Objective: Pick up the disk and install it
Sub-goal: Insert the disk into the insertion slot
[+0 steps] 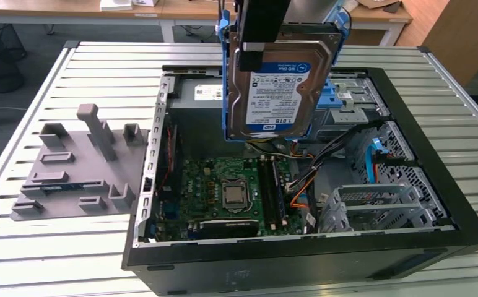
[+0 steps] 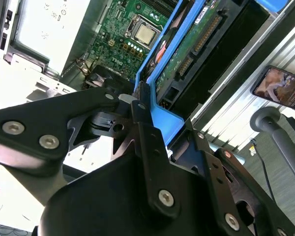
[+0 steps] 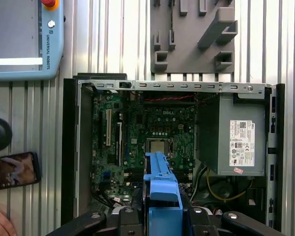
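- Up over the open computer case (image 1: 305, 263), the gripper (image 1: 251, 55) holds the disk (image 1: 280, 86) in the air, clear of the case and everything inside it.
- Its fingers (image 2: 143, 105) are clamped on the blue carrier bracket (image 2: 160, 115) that frames the disk, at the disk's upper end (as far as I can make out, they grip the plastic rather than the metal body).
- Below the fingers the disk hangs on edge. Its white-and-blue label faces the exterior view, and its green circuit-board side (image 2: 196, 39) shows in the second wrist view.
- Straight beneath the fingers and the disk lies the motherboard (image 1: 222, 192) on the floor of the case, with the bare processor (image 1: 233, 193) in the middle of it.
- Beside the motherboard, at one end of the case, sits the grey power supply (image 3: 238, 142) with a white sticker.
- Lower than the fingers and off to the exterior view's right, a perforated metal drive cage (image 1: 379, 204) stands in the corner of the case.
- Outside the case, to the exterior view's left of the fingers, a grey fixture plate (image 1: 73, 173) with upright blocks rests on the slatted table (image 1: 49, 247).
- A phone (image 3: 12, 169) and a teach pendant (image 3: 19, 44) also lie on the table, to the first wrist view's left of the case.
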Controlling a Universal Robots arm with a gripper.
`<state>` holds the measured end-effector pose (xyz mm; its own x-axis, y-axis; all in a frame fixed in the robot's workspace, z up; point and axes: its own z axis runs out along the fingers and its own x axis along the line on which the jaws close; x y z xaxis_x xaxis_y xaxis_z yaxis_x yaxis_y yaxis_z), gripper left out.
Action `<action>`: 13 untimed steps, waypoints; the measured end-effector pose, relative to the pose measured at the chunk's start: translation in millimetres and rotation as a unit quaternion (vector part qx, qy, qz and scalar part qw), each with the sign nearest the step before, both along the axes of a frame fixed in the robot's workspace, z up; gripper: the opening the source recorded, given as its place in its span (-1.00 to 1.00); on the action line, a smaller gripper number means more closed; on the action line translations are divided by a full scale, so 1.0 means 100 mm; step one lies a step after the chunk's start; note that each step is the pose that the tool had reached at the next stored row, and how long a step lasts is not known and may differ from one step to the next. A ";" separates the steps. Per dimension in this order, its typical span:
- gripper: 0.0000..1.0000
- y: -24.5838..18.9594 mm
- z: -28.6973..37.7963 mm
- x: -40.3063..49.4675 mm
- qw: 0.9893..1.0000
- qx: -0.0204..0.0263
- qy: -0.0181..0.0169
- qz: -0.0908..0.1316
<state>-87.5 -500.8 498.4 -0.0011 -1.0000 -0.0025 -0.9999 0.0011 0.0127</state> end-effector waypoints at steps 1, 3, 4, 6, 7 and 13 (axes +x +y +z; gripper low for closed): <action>-0.27 0.000 0.000 0.000 1.000 0.000 0.000 0.000; -0.27 0.000 0.000 0.000 1.000 0.000 0.000 0.000; -0.27 -0.001 0.000 0.000 1.000 0.000 0.000 0.000; -0.27 -0.010 -0.001 0.000 1.000 0.000 0.000 0.000; -0.27 -0.021 0.000 0.001 1.000 0.000 0.000 0.000; -0.27 -0.125 -0.001 0.000 1.000 0.000 0.000 0.000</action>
